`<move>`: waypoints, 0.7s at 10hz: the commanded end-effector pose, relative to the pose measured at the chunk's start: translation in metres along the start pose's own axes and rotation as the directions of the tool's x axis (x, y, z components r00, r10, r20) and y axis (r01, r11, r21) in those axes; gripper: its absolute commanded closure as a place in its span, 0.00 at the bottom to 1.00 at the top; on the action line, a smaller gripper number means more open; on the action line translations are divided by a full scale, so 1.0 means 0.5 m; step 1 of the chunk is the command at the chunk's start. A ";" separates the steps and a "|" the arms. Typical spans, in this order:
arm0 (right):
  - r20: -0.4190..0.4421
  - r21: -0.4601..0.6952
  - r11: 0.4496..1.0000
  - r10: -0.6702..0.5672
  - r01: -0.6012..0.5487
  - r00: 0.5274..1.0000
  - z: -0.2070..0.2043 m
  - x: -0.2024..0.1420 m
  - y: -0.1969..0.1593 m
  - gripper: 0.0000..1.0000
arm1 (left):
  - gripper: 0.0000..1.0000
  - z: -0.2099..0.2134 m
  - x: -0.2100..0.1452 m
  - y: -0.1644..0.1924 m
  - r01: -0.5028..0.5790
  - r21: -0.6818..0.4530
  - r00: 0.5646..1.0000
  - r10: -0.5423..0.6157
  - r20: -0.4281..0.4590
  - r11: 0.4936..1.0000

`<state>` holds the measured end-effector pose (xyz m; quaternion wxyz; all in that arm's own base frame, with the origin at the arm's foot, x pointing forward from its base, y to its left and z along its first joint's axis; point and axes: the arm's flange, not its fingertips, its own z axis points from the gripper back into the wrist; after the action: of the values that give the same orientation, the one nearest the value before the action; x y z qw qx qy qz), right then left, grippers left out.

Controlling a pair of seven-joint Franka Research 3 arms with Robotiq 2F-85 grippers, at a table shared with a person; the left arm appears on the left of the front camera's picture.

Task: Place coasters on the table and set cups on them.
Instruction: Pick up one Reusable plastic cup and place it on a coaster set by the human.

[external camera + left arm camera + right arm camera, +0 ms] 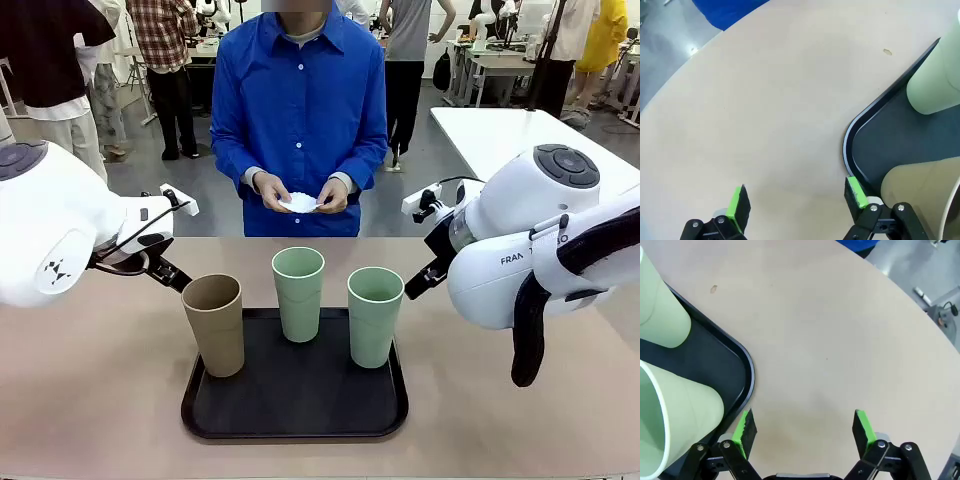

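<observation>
Three cups stand upright on a black tray [300, 425]: a tan-brown cup [214, 324] at its left, a mint green cup [298, 292] in the middle back and another mint green cup [374, 315] at the right. Across the table [90, 400], a person in a blue shirt holds white coasters [299, 203] in both hands. My left gripper [797, 202] is open above bare table beside the tray's corner [852, 137], next to the tan-brown cup [920, 192]. Over the table right of the tray [742, 365], my right gripper [805, 427] hangs open, near a mint green cup [675, 410].
A white table [510, 125] stands at the back right. Bare beige table top lies left and right of the tray and between the tray and the person. Other people stand in the room behind.
</observation>
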<state>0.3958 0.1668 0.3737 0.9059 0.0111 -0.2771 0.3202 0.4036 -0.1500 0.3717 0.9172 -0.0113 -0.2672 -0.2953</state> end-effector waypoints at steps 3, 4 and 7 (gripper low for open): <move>0.000 0.000 1.000 0.000 0.000 1.000 0.000 0.000 0.000 0.00 | 0.00 0.000 0.000 0.000 0.000 0.000 1.000 0.000 0.000 1.000; 0.000 0.000 1.000 0.000 0.000 1.000 0.000 0.000 0.000 0.00 | 0.00 0.000 0.000 0.000 0.000 0.000 1.000 0.000 0.000 1.000; 0.000 0.000 1.000 0.000 0.000 1.000 0.000 0.000 0.000 0.00 | 0.00 0.000 0.000 0.000 0.000 0.000 1.000 0.000 0.000 1.000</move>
<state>0.3958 0.1668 0.3737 0.9058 0.0110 -0.2771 0.3202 0.4035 -0.1501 0.3717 0.9172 -0.0113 -0.2672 -0.2954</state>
